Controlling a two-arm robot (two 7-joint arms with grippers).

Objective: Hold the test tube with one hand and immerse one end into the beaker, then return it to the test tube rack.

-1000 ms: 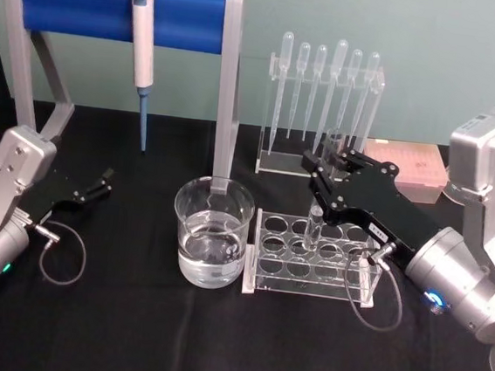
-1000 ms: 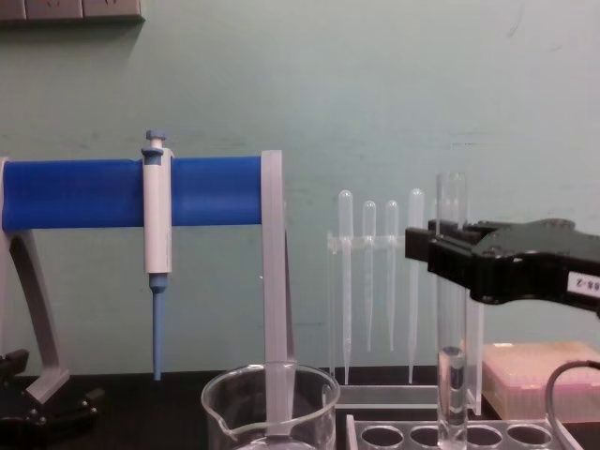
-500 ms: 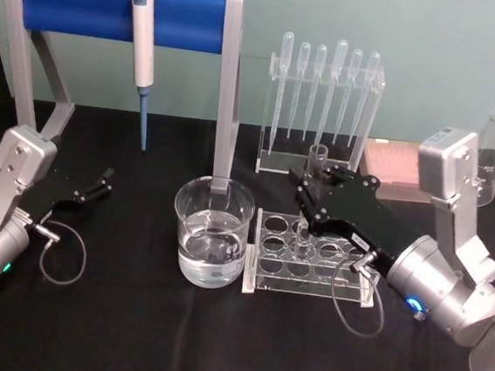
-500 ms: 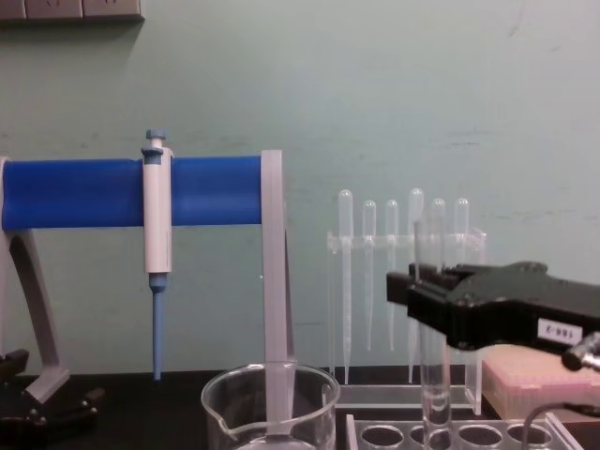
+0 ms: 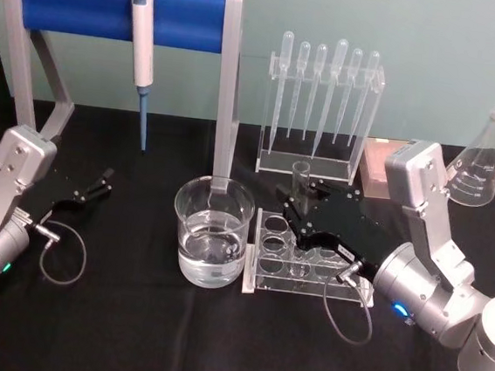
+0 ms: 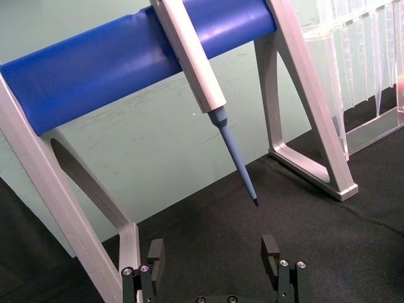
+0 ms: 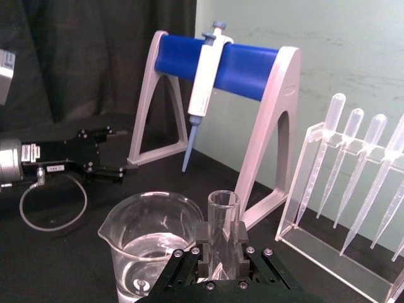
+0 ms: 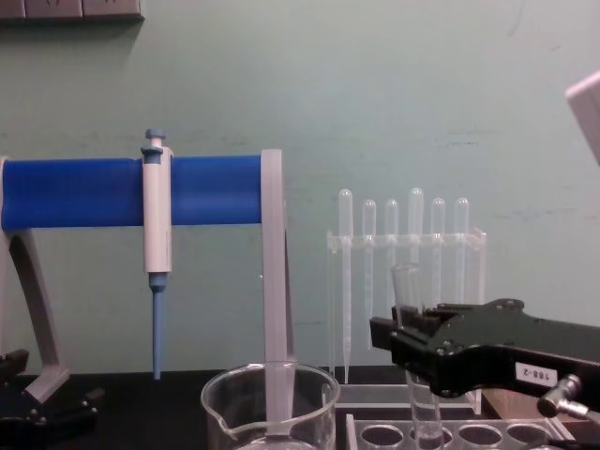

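**Test tube gripped upright over the rack, beside the beaker**

Black table (image 5: 145, 334) spread beneath everything. Blue-barred stand (image 5: 116, 2) well off toward the left end effector's side, carrying a white pipettor (image 5: 141, 44) with a blue tip. Right arm (image 5: 434, 256) angled in across the table, its black end effector (image 5: 291, 209) clamped on the test tube (image 5: 301, 180). Left end effector (image 5: 105, 181) parked low on the table far across from it, fingers (image 6: 156, 252) spread apart with nothing between them.

Clear rack (image 5: 310, 262) with round holes directly beneath the right end effector. Beaker (image 5: 212, 230), part filled with clear liquid, just beside that end effector on its left, touching neither it nor the tube. Pipette holder (image 5: 320, 114) with a row of plastic pipettes just behind the end effector. Conical flask (image 5: 481, 169) farther off to its right.

Test tube upright, open rim above the closed fingers (image 7: 243, 243), rounded bottom reaching down to the rack's top holes in the chest view (image 8: 422, 412).
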